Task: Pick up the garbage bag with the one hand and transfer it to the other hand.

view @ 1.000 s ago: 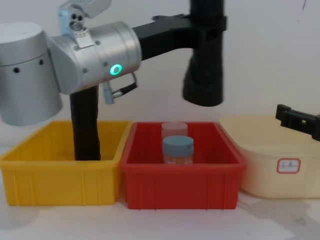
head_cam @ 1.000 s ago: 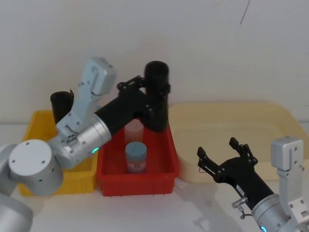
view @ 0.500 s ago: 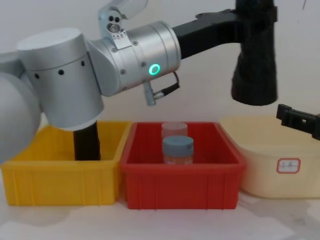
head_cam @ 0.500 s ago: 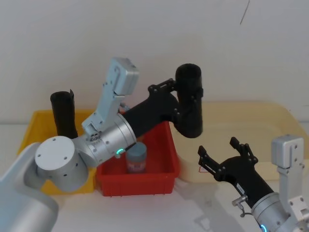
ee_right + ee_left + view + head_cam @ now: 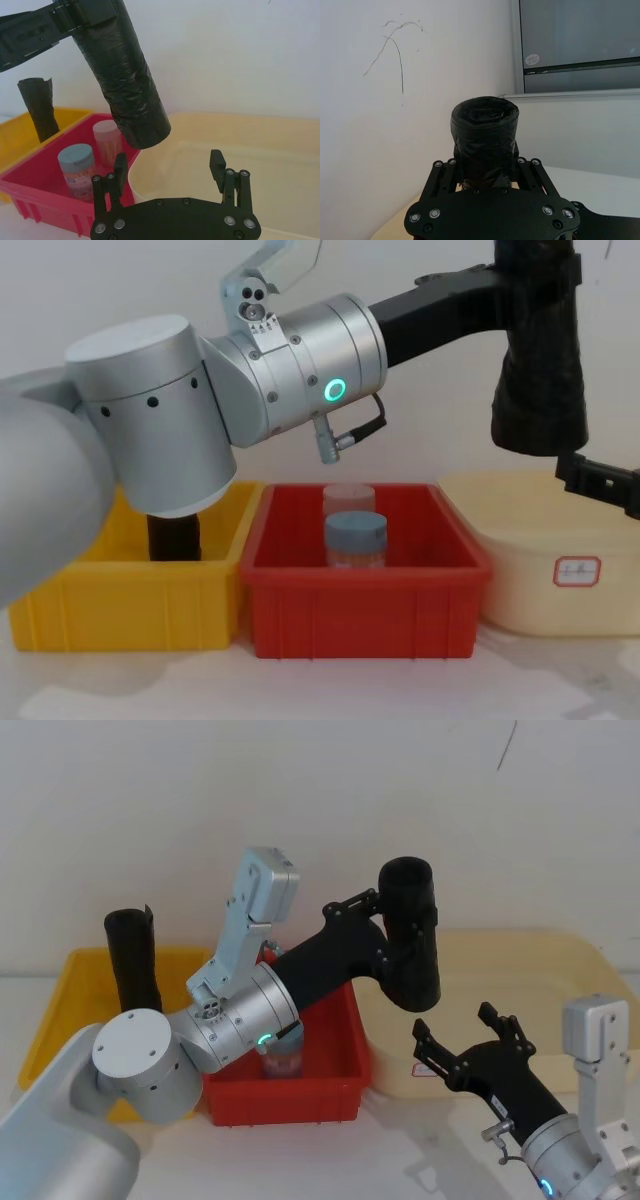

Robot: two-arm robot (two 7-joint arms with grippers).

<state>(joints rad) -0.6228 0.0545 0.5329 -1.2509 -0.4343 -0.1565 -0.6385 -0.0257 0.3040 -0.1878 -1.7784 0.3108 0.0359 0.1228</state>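
Observation:
The garbage bag [image 5: 412,935], a glossy black roll, hangs in the air, tilted a little, over the left edge of the cream tub [image 5: 540,970]. My left gripper [image 5: 385,935] is shut on the garbage bag's upper half; the wrist carries a green ring light. The left wrist view shows the garbage bag [image 5: 485,130] rising between the two fingers. My right gripper [image 5: 460,1035] stands open lower down and nearer to me, empty. In the right wrist view the garbage bag [image 5: 125,75] ends just above and beyond the right gripper [image 5: 168,162]. The garbage bag [image 5: 540,370] is also in the chest view.
A red bin [image 5: 360,610] holds a blue-lidded jar [image 5: 355,540] and a clear jar [image 5: 348,498] behind it. Left of it stands a yellow bin [image 5: 120,610] with a thin black upright roll [image 5: 130,955]. The cream tub [image 5: 540,580] takes up the right side.
My left arm has swung the garbage bag to the right, from above the red bin to above the cream tub's left edge, closer to the right gripper. The right gripper has stayed open, nearly still.

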